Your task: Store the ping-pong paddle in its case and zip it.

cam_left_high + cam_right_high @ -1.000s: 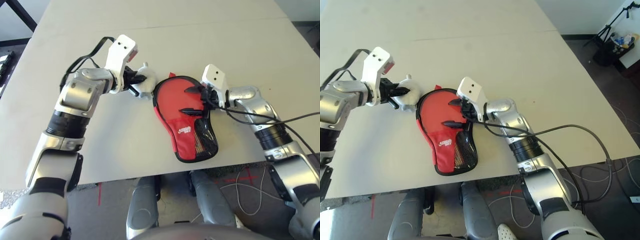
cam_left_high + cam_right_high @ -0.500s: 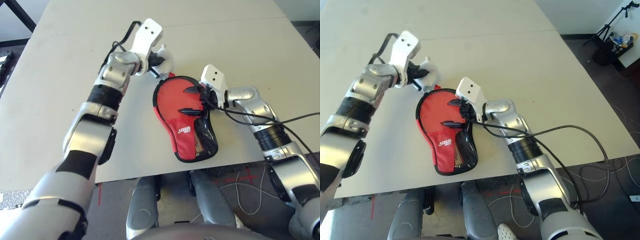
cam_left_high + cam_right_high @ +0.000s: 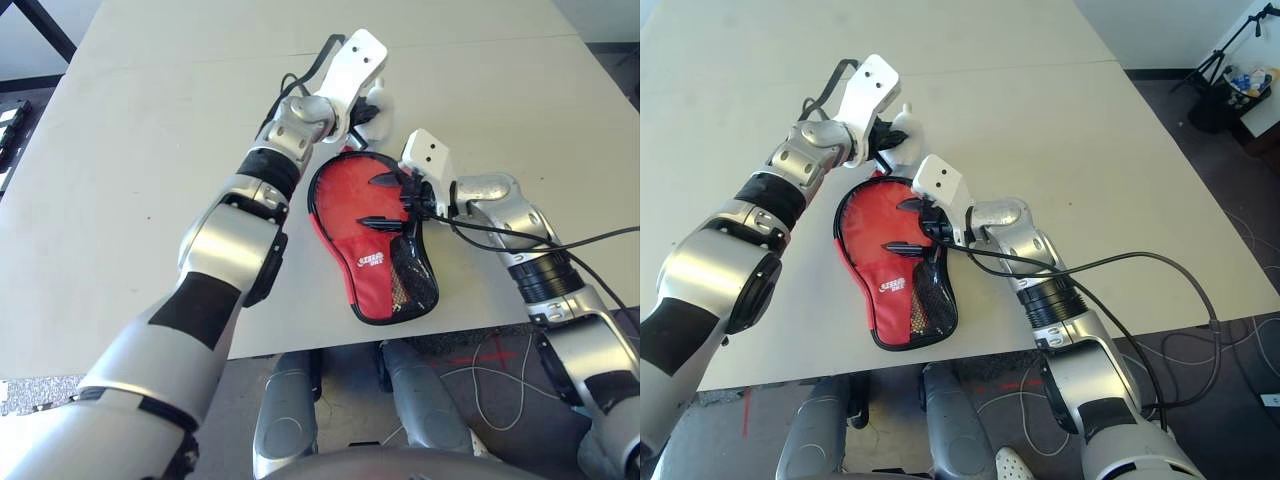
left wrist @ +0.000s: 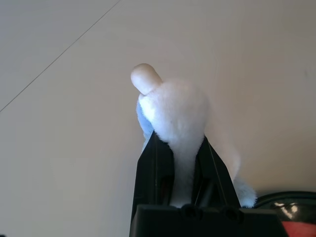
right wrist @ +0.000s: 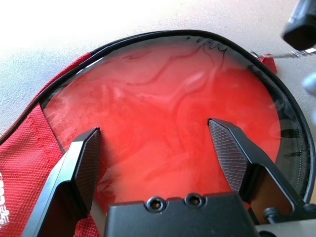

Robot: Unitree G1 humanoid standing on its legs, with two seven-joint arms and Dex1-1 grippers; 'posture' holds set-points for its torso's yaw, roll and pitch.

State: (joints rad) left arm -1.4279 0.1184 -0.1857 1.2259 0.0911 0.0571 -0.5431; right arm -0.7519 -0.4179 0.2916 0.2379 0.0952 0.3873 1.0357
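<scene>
Right wrist view had the paddle (image 5: pixel 168 123) inside the closed case (image 3: pixel 375 270), right gripper (image 5: pixel 158 153) spread wide; left gripper (image 4: pixel 178 168) pinched a white cloth lump (image 4: pixel 177 113).

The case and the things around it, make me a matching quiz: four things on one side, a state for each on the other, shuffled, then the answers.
1. case
2. left gripper
3. right gripper
4. white plush lump

A. open, over the red face
B. pinched between black fingers
C. lying flat on the table
D. shut on something soft

Pairs: 1-C, 2-D, 3-A, 4-B
</scene>
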